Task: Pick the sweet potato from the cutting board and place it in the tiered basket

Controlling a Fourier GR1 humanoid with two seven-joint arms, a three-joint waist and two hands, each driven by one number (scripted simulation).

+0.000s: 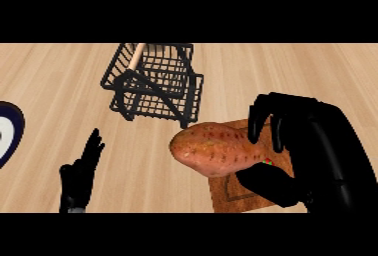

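A large orange-brown sweet potato hangs over the left edge of the wooden cutting board, with my right hand curled round its right side, fingers over the top and thumb beneath. The board is mostly hidden under the potato and hand. The black wire tiered basket stands beyond, up and to the left of the potato, with a wooden handle at its top. My left hand rests open at the lower left, fingers pointing up, well apart from everything.
A dark-rimmed white plate shows partly at the left edge. Light wooden counter lies all around the basket and between the two hands.
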